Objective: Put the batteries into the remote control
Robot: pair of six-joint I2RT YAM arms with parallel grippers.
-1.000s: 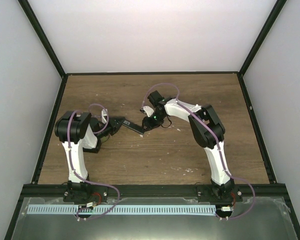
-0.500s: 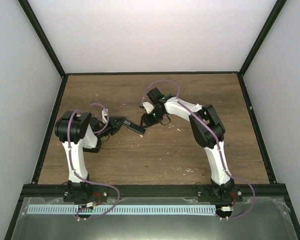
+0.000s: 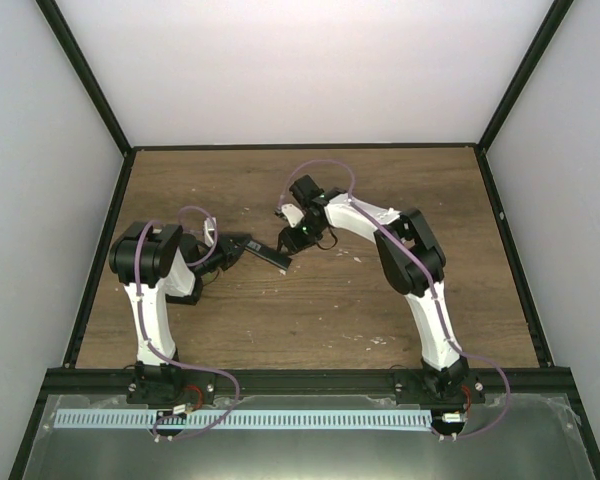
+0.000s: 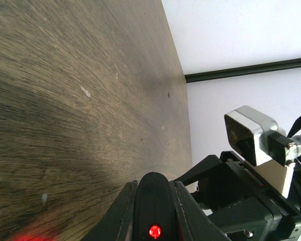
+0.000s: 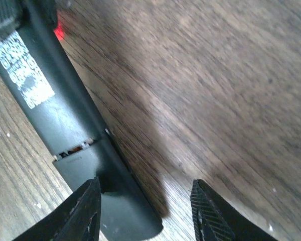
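Grained wood table (image 3: 400, 200), slim matte-black remote control (image 3: 266, 253)

Remote control (image 3: 267, 253) left of table (image 3: 400, 200) centre

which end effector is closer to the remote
Left. The left end effector grips one end of the remote; the right end effector is open at its other end, not gripping.

Over the brown wooden table (image 3: 310, 310), the left arm's black pincer (image 3: 232, 246) has one end of a slim black rectangular plastic remote control (image 3: 267, 254), which slants away toward the right. The right arm's black pincer (image 3: 286, 241) points down at the remote's other end; whether it touches cannot be told.
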